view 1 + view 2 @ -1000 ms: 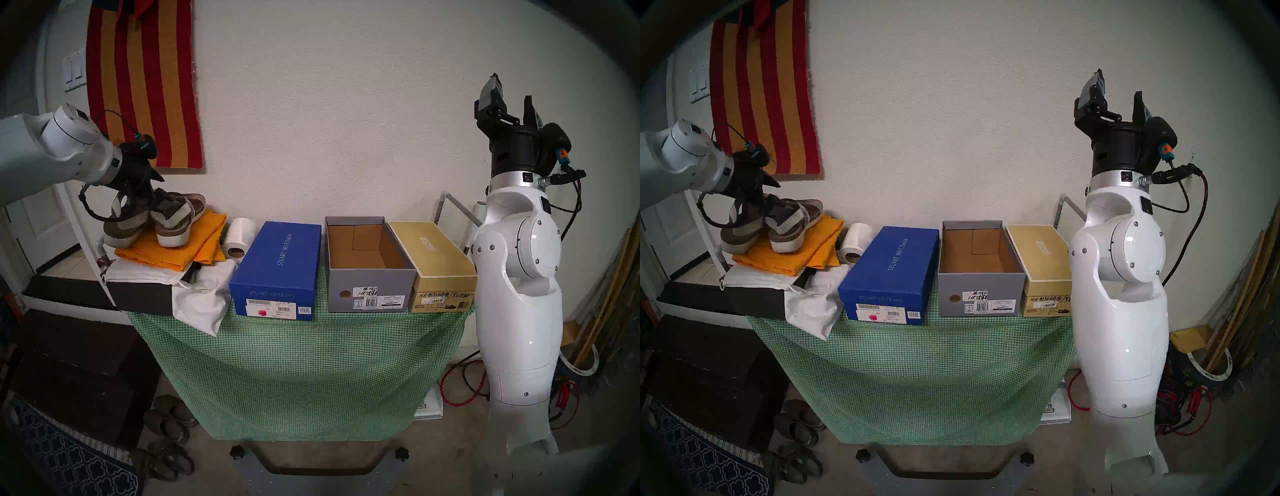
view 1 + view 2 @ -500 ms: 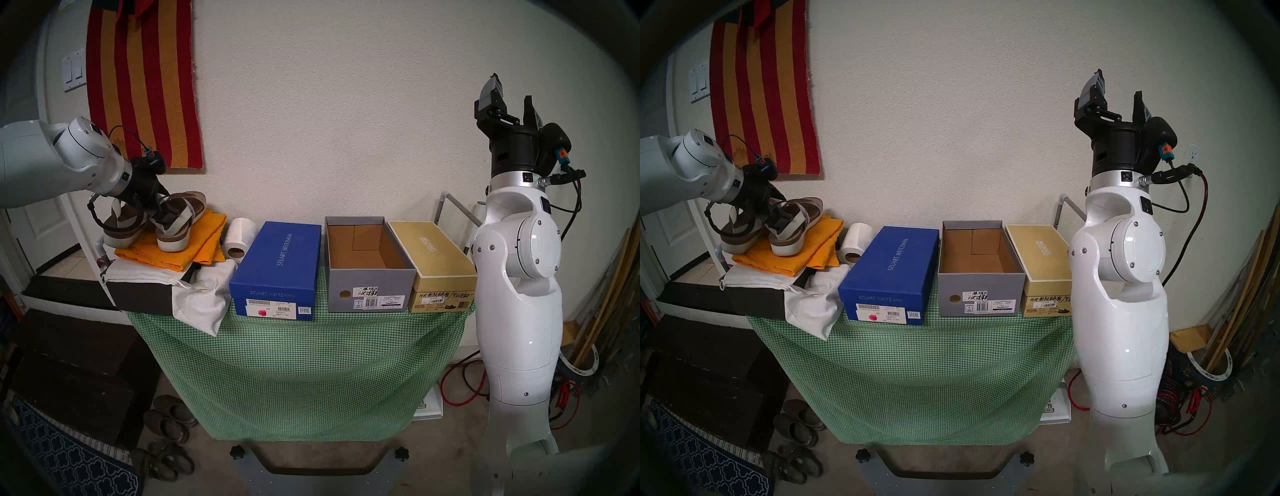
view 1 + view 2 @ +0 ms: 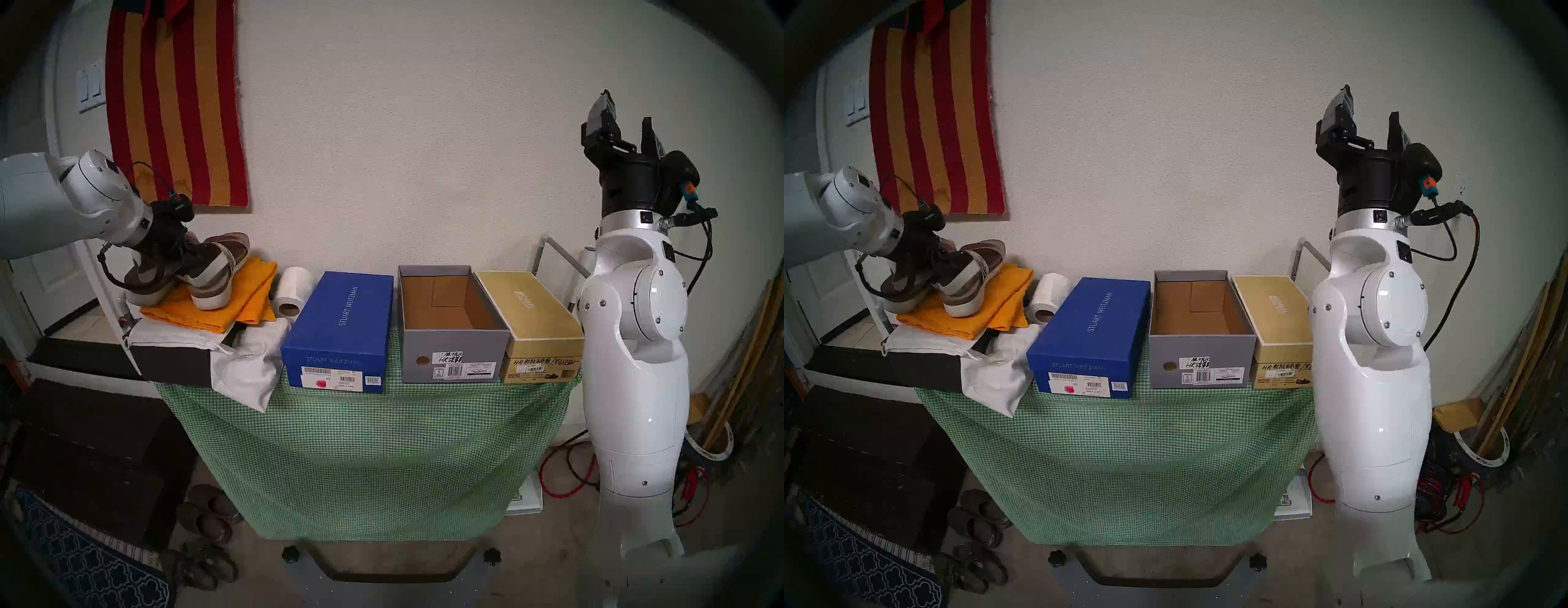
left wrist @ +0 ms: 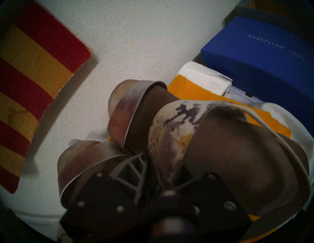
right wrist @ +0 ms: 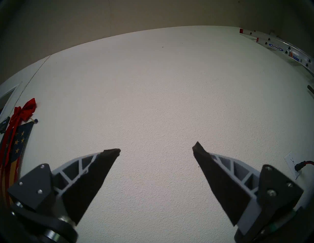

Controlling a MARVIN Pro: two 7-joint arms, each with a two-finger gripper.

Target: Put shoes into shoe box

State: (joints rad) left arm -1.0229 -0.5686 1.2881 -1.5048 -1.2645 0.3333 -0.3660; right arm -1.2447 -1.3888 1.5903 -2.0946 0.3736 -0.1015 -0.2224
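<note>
Left wrist: snakeskin-strapped, cork-footbed shoes (image 4: 169, 129).

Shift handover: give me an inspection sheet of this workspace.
Surface: green checked tablecloth, draped over the front.
Job's things: beige strappy platform sandals on folded orange cloth; open grey cardboard shoe box, empty.
Clutter: blue box, gold-tan box, white paper roll, white cloth bag.
Grippers: left gripper closing on sandal straps; right gripper open, raised.
Cables: red and black, floor right.
Surroundings: striped wall hanging; slippers on floor.
</note>
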